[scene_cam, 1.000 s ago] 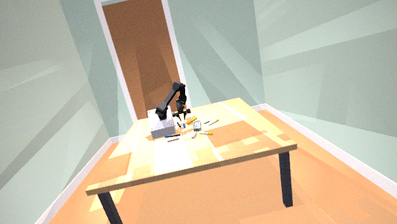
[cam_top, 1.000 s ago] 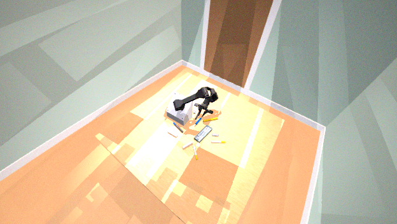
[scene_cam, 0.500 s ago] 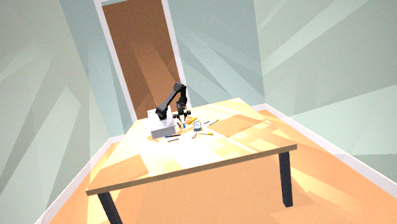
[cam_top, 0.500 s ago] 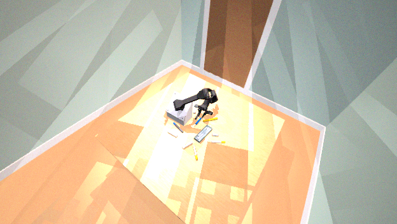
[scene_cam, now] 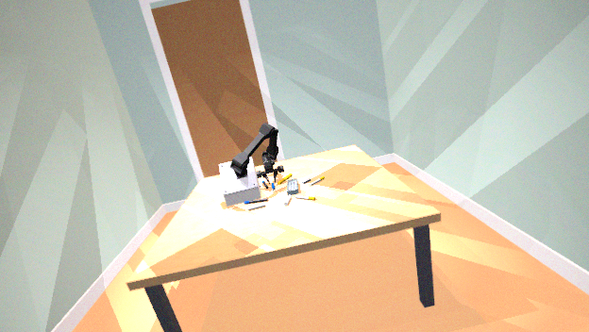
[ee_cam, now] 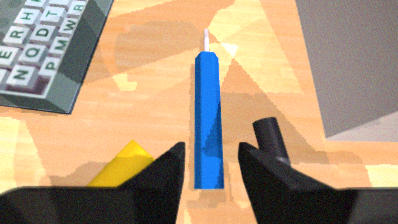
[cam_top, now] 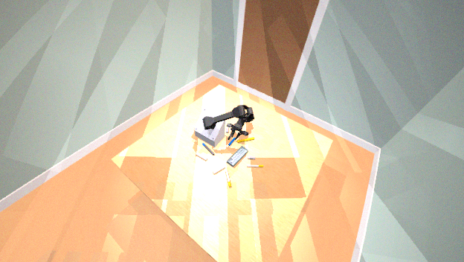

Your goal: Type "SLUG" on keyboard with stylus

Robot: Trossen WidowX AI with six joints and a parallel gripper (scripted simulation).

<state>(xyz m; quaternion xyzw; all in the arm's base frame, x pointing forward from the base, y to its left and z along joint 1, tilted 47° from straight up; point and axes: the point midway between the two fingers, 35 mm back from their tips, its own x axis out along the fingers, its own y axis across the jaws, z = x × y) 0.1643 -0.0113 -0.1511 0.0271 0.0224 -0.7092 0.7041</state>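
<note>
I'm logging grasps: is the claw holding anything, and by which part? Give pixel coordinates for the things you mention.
Nothing; the claw (cam_top: 233, 138) (scene_cam: 270, 185) (ee_cam: 211, 149) is open above the blue stylus (cam_top: 232, 141) (scene_cam: 273, 187) (ee_cam: 207, 100).

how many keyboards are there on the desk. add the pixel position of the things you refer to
1: the keyboard (cam_top: 237, 156) (scene_cam: 293, 187) (ee_cam: 75, 95) lies beside the blue stylus (cam_top: 232, 141) (scene_cam: 273, 186) (ee_cam: 207, 110), off to the left in the wrist view. No part of the desk seems to hide another.

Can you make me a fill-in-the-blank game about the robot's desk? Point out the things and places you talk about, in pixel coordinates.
1. The stylus (cam_top: 232, 141) (scene_cam: 273, 186) (ee_cam: 207, 120) between the open fingers (cam_top: 233, 138) (scene_cam: 271, 184) is colored ____.
2. The keyboard (cam_top: 237, 155) (scene_cam: 293, 187) (ee_cam: 37, 55) has keys marked with ____.
3. In the wrist view, the thing with a pointed tip beside the left-hand finger is colored ____.

Missing words: blue; letters; yellow.
</note>
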